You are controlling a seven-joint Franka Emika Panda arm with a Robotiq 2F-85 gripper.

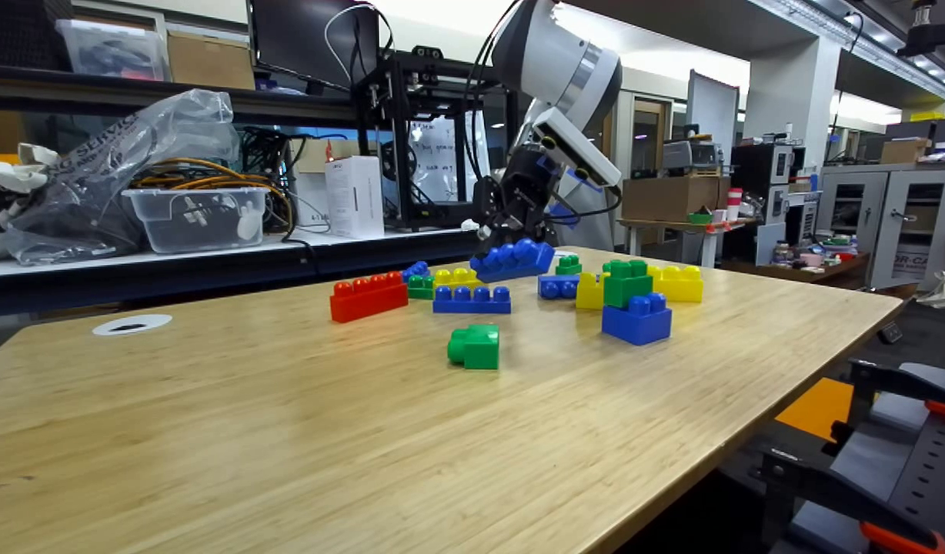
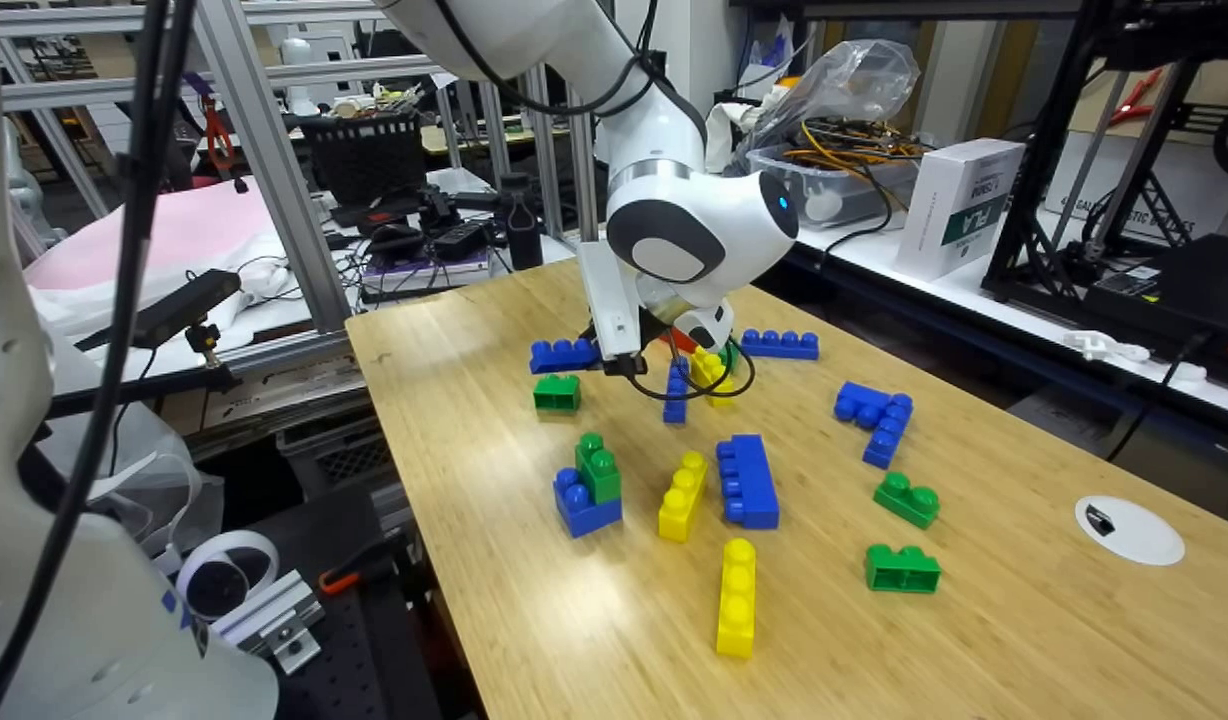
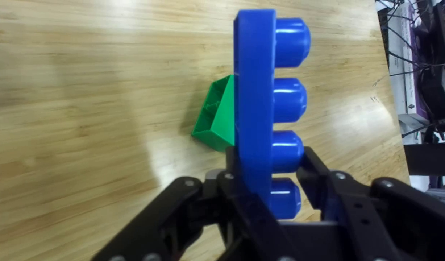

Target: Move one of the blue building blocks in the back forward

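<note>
My end effector (image 3: 269, 156) clasps a blue building block (image 3: 256, 98) off-center above the bench (image 3: 81, 127), where slippage on its rounded studs could twist it loose, or its jutting end catch a nearby green brick (image 3: 224, 119).

Bright; in the wrist view, glare whitens the table (image 3: 364, 119) on both sides of the pincer (image 3: 269, 157), soft shadow left.
</note>
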